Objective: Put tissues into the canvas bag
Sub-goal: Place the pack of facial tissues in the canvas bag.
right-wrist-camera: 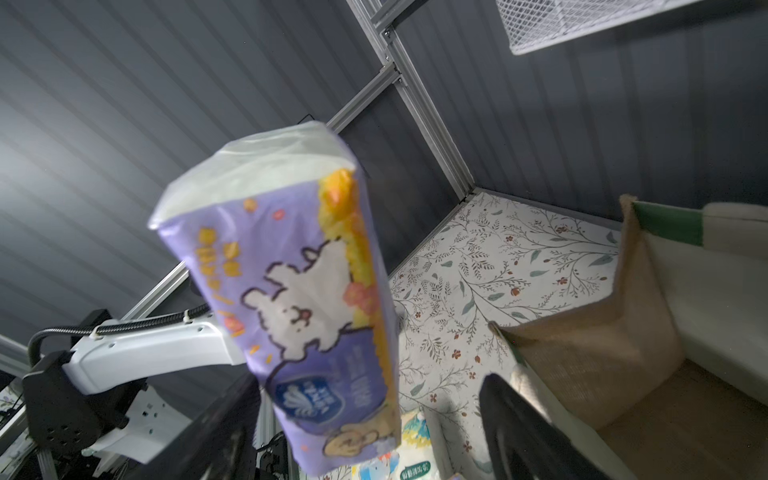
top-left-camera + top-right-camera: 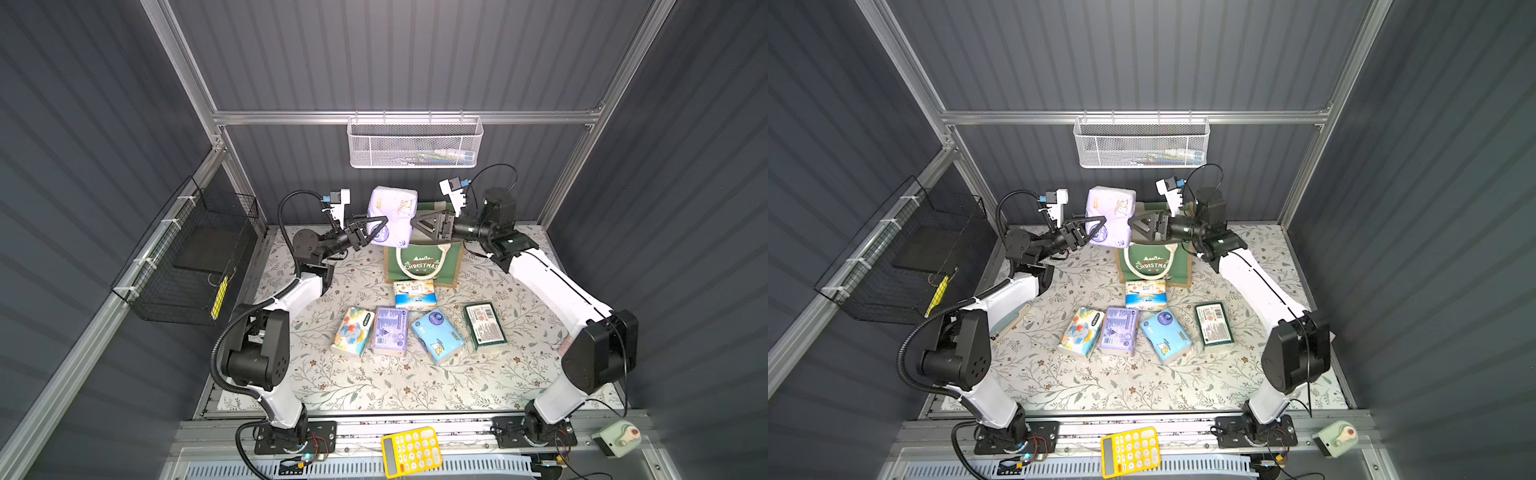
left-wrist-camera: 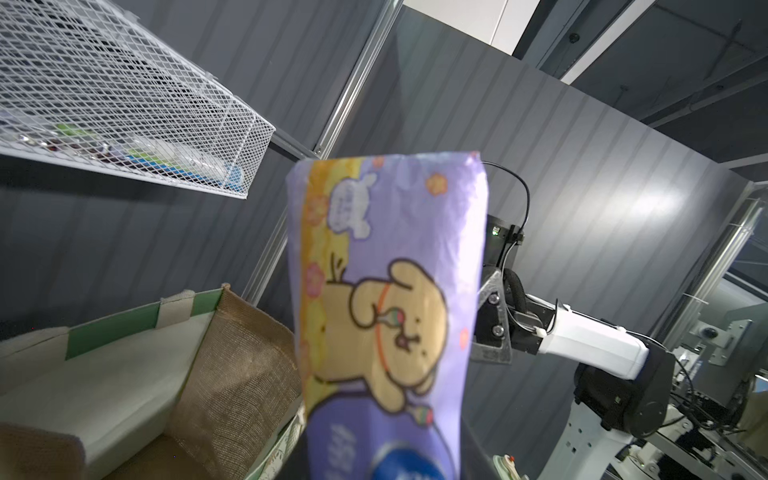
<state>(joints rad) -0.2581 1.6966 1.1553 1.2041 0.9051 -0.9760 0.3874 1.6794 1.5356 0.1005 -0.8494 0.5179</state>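
Both top views show our left claw (image 2: 376, 230) closed on the lavender tissue pack (image 2: 392, 208), held aloft near the open top of the canvas bag (image 2: 422, 266); our right claw (image 2: 417, 226) gapes wide beside it, while five other packs (image 2: 415, 295) lie on the tabletop (image 2: 332, 382).

Both top views look steeply down from high above the near edge of the table (image 2: 374, 386), facing the back wall. Nearly identical, they share the whole table, both arms, the white mesh basket (image 2: 1142, 145) on the back rail, the black wire basket (image 2: 187, 257) on the left wall and the yellow calculator (image 2: 1129, 451) beyond the near edge. The left wrist camera sits very close to the lavender tissue pack (image 3: 386, 299), looking up past it at the right arm (image 3: 590, 349). The right wrist camera, equally close, faces the opposite way, toward the left arm (image 1: 145, 357) and the table's back left corner. Both wrist views share the pack, the canvas bag (image 1: 602, 332) and the mesh basket.
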